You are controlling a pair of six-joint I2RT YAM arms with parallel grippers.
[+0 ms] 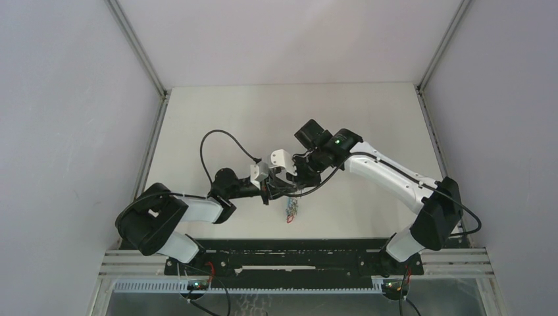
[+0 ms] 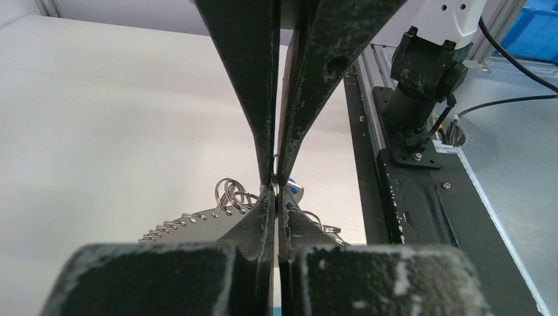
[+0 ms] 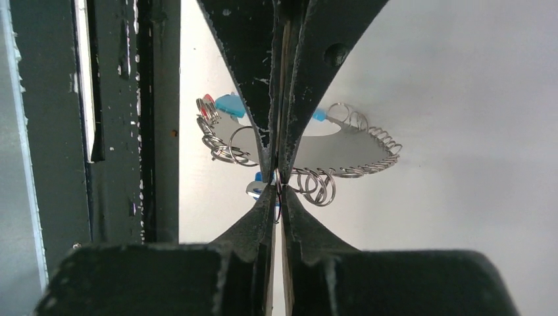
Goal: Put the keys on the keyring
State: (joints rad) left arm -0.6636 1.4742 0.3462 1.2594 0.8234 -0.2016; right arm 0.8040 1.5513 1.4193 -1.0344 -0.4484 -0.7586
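Observation:
My two grippers meet tip to tip above the middle of the table. The left gripper (image 1: 268, 191) (image 2: 276, 186) is shut on the thin wire of the keyring (image 1: 290, 209). The right gripper (image 1: 297, 184) (image 3: 278, 186) is shut on the same wire (image 3: 279, 197) at nearly the same spot. The dark-blue key (image 2: 295, 191) (image 3: 258, 187) hangs right beside the fingertips; I cannot tell whether a jaw pinches it. Below hangs the bunch of small silver rings (image 3: 316, 186) (image 2: 230, 194) with a cyan bit (image 3: 229, 104) and a red bit (image 3: 208, 109).
The black mounting rail (image 1: 296, 253) (image 2: 421, 217) (image 3: 118, 131) runs along the near table edge, close under the hanging bunch. The right arm's base (image 2: 424, 72) stands on it. Grey walls enclose the white table (image 1: 368, 125) on three sides.

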